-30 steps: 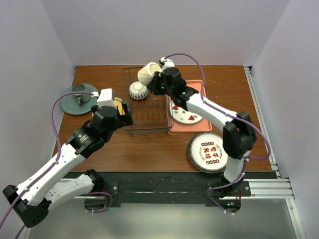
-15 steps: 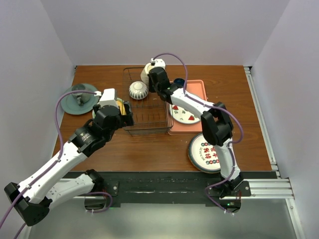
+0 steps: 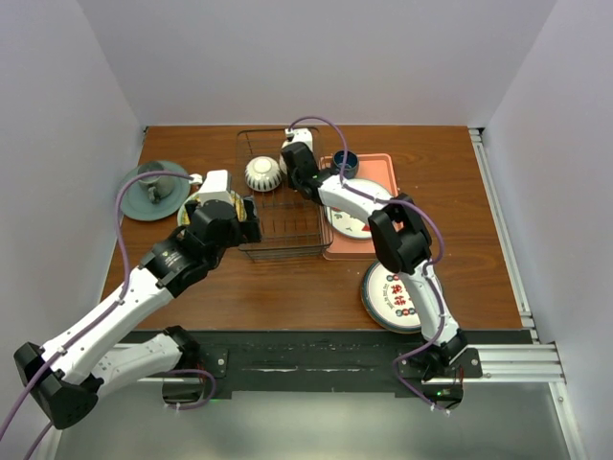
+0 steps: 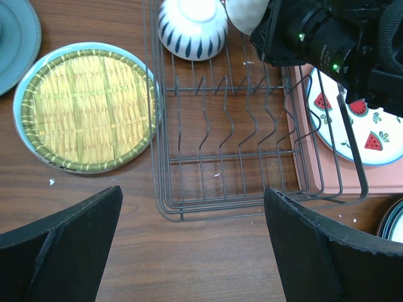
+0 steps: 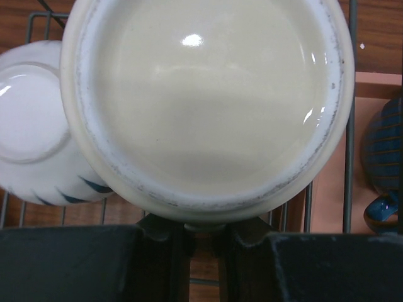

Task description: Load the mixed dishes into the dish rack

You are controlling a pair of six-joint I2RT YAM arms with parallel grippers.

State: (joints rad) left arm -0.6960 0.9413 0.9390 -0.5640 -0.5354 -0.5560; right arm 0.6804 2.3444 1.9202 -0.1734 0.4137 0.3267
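— Nearest the arms?
— Dark teal-rimmed plate, flat on the table, off the dish rack's near right corner and apart from it.

— Next out?
— Left gripper, hovering above the rack's near end. Spread as wide as can be, holding nothing.

— Left of the rack?
— Yellow textured plate, lying flat, its edge right at the rack's left wall. Cannot tell whether touching. Farther out on that side, well apart from the rack, a grey-green cup on its saucer.

— And to the right?
— Pink tray hard against the rack's right wall, carrying a white strawberry plate.

— Inside the rack?
— At the far end, a striped bowl, turned upside down, foot ring upward.

— Right gripper?
— Just right of that bowl, over the rack's far right corner. Nearly closed, pinching a small part at the lower edge of the cream mug. Round face of the mug toward the wrist camera, overlapping the bowl in that view. Cannot tell whether resting on the wire yet.

— Anything beyond?
— Dark blue cup, on the tray's far end, just right of the rack's far corner.
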